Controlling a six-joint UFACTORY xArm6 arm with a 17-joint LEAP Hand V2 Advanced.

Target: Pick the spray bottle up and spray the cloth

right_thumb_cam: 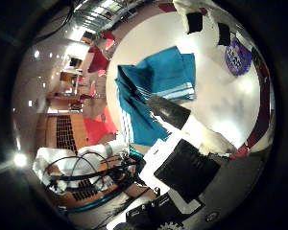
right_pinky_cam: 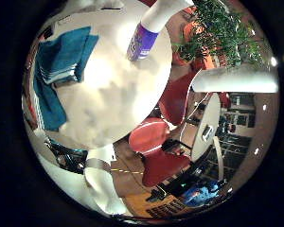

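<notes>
The spray bottle (right_pinky_cam: 143,41), white with a purple label, stands on the round white table (right_pinky_cam: 113,99). A teal cloth (right_thumb_cam: 156,91) with white stripes lies folded on the same table, a short way from the bottle, one end hanging over the table's edge. My right hand (right_thumb_cam: 185,143) hovers above the table between the two, its fingers spread and holding nothing. Black fingertips (right_thumb_cam: 194,21) reach out close to the bottle's label without visibly touching it. The bottle's top is out of view.
Red chairs (right_pinky_cam: 154,142) stand around the table on a wooden floor. A green plant in an orange pot (right_pinky_cam: 217,38) is beyond the table's edge near the bottle. More tables and red chairs (right_thumb_cam: 98,60) fill the room behind.
</notes>
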